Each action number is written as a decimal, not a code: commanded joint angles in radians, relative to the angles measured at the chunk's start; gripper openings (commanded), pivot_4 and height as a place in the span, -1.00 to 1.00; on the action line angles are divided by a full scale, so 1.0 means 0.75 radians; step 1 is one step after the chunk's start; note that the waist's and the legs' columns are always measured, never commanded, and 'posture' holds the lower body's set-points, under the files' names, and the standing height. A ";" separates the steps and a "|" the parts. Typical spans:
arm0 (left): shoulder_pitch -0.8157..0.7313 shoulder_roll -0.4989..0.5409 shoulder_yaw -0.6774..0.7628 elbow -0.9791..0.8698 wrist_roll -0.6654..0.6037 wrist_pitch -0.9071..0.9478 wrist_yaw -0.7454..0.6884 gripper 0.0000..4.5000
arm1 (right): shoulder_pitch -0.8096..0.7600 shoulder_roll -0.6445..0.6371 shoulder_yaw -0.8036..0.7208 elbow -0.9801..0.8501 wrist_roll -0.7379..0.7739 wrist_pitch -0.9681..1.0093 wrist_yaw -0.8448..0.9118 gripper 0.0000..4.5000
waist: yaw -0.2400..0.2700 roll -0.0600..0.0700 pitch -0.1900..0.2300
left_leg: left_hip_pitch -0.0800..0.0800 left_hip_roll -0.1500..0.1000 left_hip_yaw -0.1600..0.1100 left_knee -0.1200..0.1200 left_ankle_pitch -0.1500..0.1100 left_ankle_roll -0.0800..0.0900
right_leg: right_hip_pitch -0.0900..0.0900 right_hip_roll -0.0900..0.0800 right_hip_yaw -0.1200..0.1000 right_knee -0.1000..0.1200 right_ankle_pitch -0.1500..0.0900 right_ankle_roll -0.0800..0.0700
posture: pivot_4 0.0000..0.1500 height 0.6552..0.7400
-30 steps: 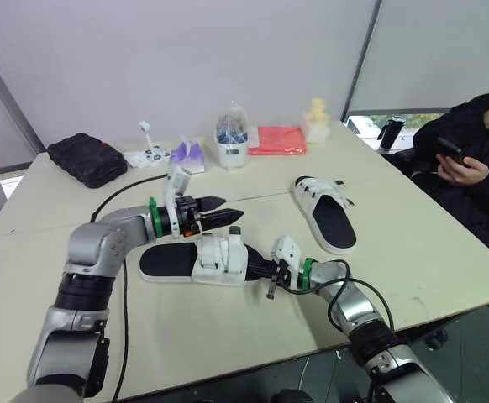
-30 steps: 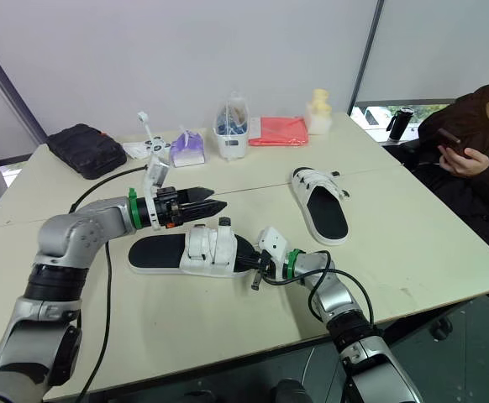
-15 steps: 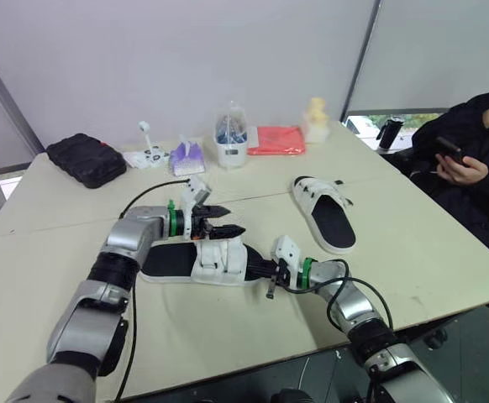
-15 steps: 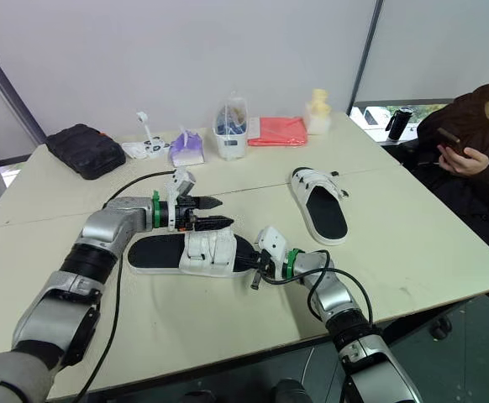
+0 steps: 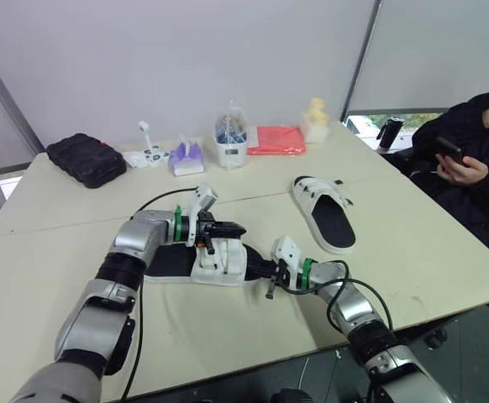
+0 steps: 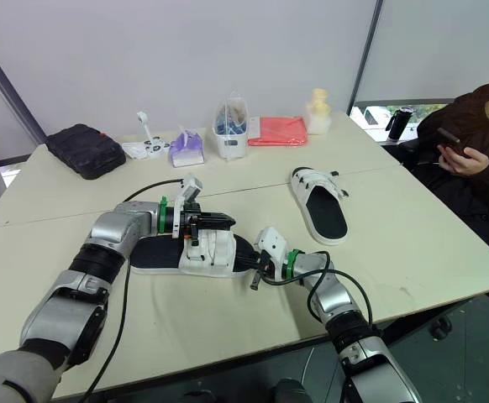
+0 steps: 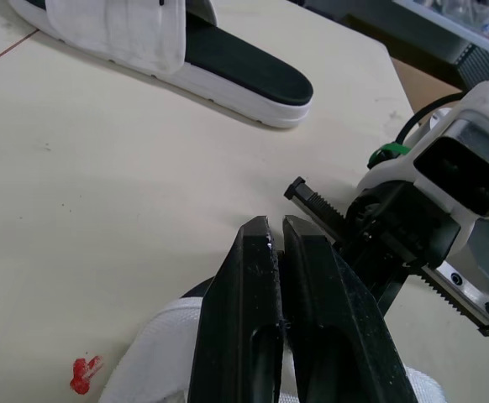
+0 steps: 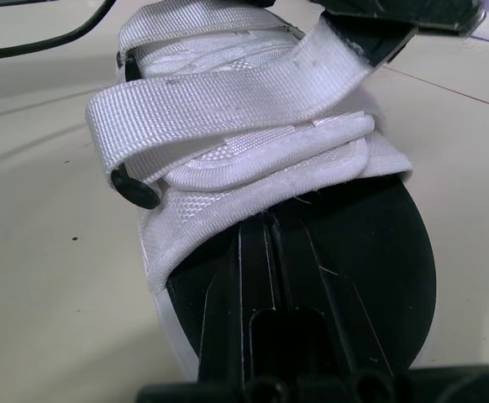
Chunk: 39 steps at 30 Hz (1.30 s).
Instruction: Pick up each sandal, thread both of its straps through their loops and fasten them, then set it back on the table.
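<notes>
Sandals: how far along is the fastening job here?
Apparently done: the far sandal lies on the table, straps flat across it. In hand: the near sandal, left gripper shut beside one strap, right gripper shut at its toe end. Left: pressing that strap down, checking the other.

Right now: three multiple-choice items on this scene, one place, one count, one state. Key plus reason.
1. The far sandal lies: A) on the robot's right of the near sandal; B) on its left; C) stacked on it.
2. Sandals on the table: A) one; B) two; C) three.
3. The right gripper is: A) wide open; B) shut; C) clamped on a bottle.
Key: 1 A, it sits right of and beyond the near one; 2 B, two white-strapped sandals show; 3 B, the right wrist view shows its fingers pressed together.
</notes>
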 commanded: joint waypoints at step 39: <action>-0.081 0.015 0.318 0.138 0.048 -0.238 0.208 1.00 | 0.110 -0.022 0.064 0.007 -0.068 0.103 -0.028 -1.00 | 0.003 -0.002 -0.002 | -0.004 -0.001 0.000 0.001 -0.001 0.002 | -0.005 0.000 -0.001 0.003 -0.001 0.002 | 1.00 1.00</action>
